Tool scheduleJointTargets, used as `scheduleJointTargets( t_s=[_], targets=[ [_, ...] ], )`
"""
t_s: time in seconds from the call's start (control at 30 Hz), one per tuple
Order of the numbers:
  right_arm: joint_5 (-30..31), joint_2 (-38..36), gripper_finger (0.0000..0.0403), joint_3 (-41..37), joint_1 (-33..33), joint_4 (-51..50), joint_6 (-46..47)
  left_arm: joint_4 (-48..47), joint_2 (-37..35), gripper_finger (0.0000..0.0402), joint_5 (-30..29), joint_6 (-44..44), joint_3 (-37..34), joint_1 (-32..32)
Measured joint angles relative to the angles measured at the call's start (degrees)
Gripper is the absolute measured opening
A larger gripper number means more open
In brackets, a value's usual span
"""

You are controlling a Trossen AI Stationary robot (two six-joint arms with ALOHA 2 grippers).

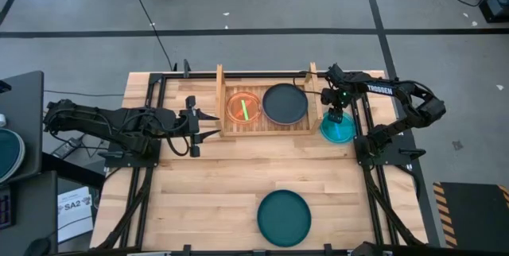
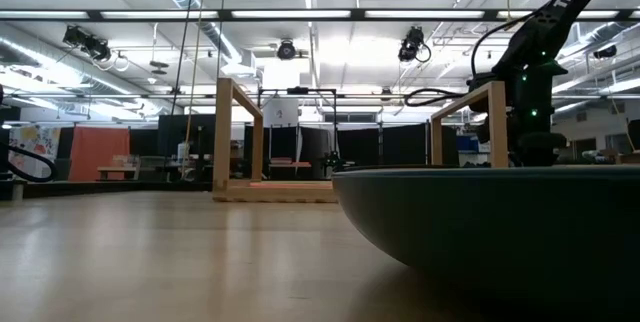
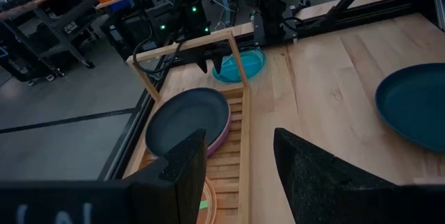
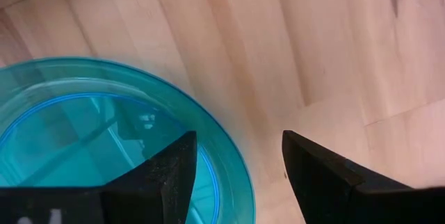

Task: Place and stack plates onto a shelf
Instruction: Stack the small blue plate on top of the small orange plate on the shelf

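The wooden shelf (image 1: 266, 126) stands at the table's far middle. On it lie a translucent orange plate (image 1: 243, 106) on the left and a dark plate (image 1: 285, 103) on the right, which rests on a purple one (image 3: 221, 137). A cyan plate (image 1: 338, 130) lies flat on the table just right of the shelf. My right gripper (image 4: 236, 161) is open and points down over the cyan plate's edge (image 4: 240, 182), one finger over the plate and one outside it, touching nothing that I can see. My left gripper (image 1: 208, 122) is open and empty just left of the shelf.
A large dark green-teal plate (image 1: 284, 217) lies flat near the table's front edge, and it fills the low view's foreground (image 2: 500, 222). The shelf's upright side boards (image 2: 238, 132) stand between the two grippers. Bare tabletop (image 1: 215, 184) lies between the shelf and the front plate.
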Motion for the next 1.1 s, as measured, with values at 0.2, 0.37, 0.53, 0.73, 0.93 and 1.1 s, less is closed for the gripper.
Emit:
scheduleJointTargets(
  t_s=[0.2, 0.37, 0.53, 0.73, 0.93, 1.1],
  targets=[
    [0.0, 0.0, 0.021, 0.0, 0.0, 0.1, 0.1, 0.0, 0.0, 0.0174, 0.0, 0.0, 0.0, 0.0],
    [0.0, 0.0, 0.0175, 0.0, 0.0, 0.1, 0.0, 0.0, 0.0, 0.0174, 0.0, 0.0, 0.0, 0.0],
    [0.0, 0.0, 0.0117, 0.0, 0.0, 0.1, 0.0, 0.0, 0.0, 0.0174, 0.0, 0.0, 0.0, 0.0],
    [0.0, 0.0, 0.0054, 0.0, 0.0, 0.0, 0.0, 0.0, 0.0, 0.0174, 0.0, 0.0, 0.0, 0.0],
    [0.0, 0.0, 0.0008, 0.0, 0.0, -0.2, -0.3, 0.0, 0.0, 0.0174, 0.0, 0.0, 0.0, 0.0],
    [0.0, 0.0, 0.0014, 0.0, 0.0, -0.5, -1.5, 0.0, 0.0, 0.0174, 0.0, 0.0, 0.0, 0.0]
  ],
)
